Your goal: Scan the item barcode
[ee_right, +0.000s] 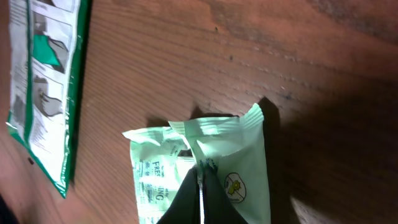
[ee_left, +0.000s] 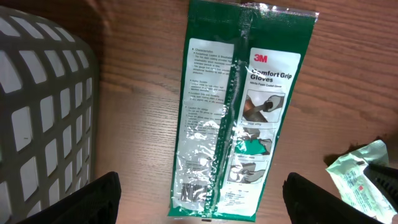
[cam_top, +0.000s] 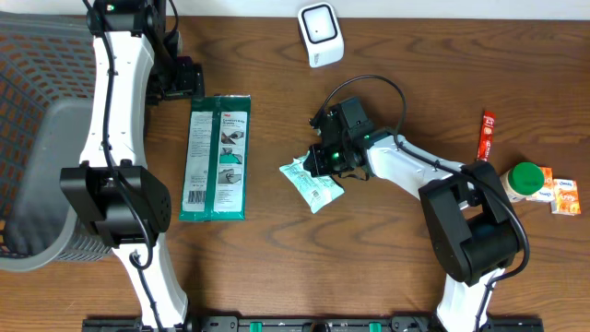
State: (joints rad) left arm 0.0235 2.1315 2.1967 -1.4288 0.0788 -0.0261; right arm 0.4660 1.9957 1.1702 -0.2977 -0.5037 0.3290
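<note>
A light green wipes packet (cam_top: 312, 184) lies on the wooden table near the middle. My right gripper (cam_top: 324, 159) is shut on its upper edge. In the right wrist view the two dark fingers (ee_right: 186, 196) press together on a fold of the packet (ee_right: 242, 149). The white barcode scanner (cam_top: 320, 34) stands at the back of the table, well apart from the packet. My left gripper (cam_top: 184, 81) hangs open over the top end of a green 3M glove pack (cam_top: 216, 157). In the left wrist view the left gripper (ee_left: 204, 198) straddles the pack (ee_left: 242, 112) without touching it, and the pack's barcode (ee_left: 196, 190) faces up.
A grey mesh basket (cam_top: 37, 166) fills the left edge. At the far right lie a red sachet (cam_top: 486, 136), a green-capped bottle (cam_top: 524, 180) and small orange packets (cam_top: 560, 192).
</note>
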